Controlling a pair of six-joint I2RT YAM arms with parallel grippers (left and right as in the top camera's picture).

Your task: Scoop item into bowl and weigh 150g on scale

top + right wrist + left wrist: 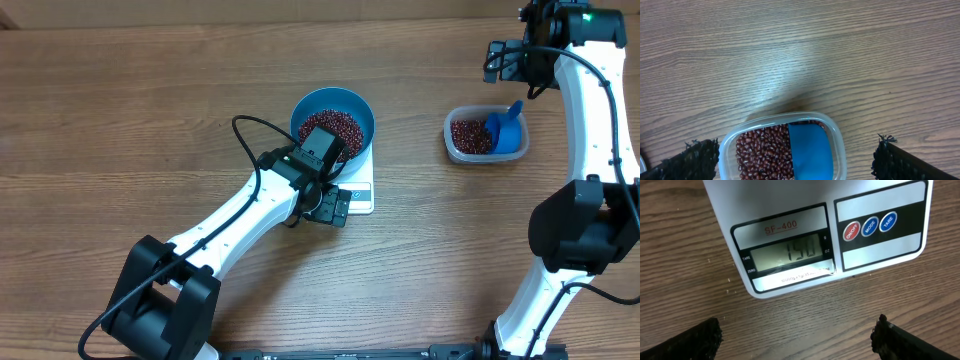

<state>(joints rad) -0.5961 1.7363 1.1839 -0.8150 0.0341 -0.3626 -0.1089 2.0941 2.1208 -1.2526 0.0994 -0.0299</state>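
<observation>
- Beans (333, 124), small and dark red-brown, fill the bottom of the blue bowl (364, 110) in a loose heap, partly hidden in the overhead view by the left wrist.
- The bowl sits on the white scale (362, 192), near the middle of the desk (150, 110); only the scale's front strip shows, at 5 o'clock of the bowl.
- The scale's display (785, 252) shows faint digits that look like 150, with three round buttons (870, 226) at its 3 o'clock.
- The left fingers (797, 334) are spread wide and hold nothing, hovering over bare desk just off the scale's front edge.
- At 3 o'clock of the bowl, well apart, a clear plastic tub (453, 143) holds more beans and a blue scoop (508, 130).
- The right fingers (797, 155) are spread wide and hold nothing, at 12 o'clock of the tub, above it.
</observation>
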